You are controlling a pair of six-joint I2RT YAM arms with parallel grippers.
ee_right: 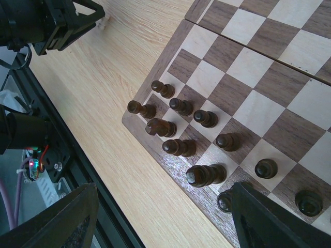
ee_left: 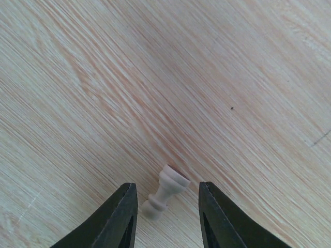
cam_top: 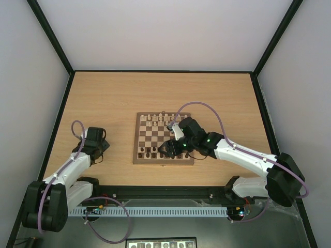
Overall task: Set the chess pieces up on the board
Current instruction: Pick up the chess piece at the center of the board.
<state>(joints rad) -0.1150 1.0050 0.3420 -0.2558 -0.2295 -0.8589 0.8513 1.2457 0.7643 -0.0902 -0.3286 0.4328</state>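
A pale cream pawn (ee_left: 166, 192) lies on its side on the bare table, left of the board (cam_top: 163, 161). My left gripper (ee_left: 166, 186) is open and straddles the pawn, with a small gap on each side. In the top view the left gripper (cam_top: 96, 138) hides the pawn. The board carries pale chess pieces (cam_top: 155, 120) on its far rows. My right gripper (ee_right: 164, 188) is open wide and empty, hovering over the board's near edge (ee_right: 176, 170). In the top view the right gripper (cam_top: 169, 149) is above the board's near right part.
Dark brown chessmen (ee_right: 178, 106) stand on the board's near rows (cam_top: 150, 152). A black frame rail (cam_top: 165, 190) runs along the table's near edge. The left arm (ee_right: 57, 23) shows at the top left of the right wrist view.
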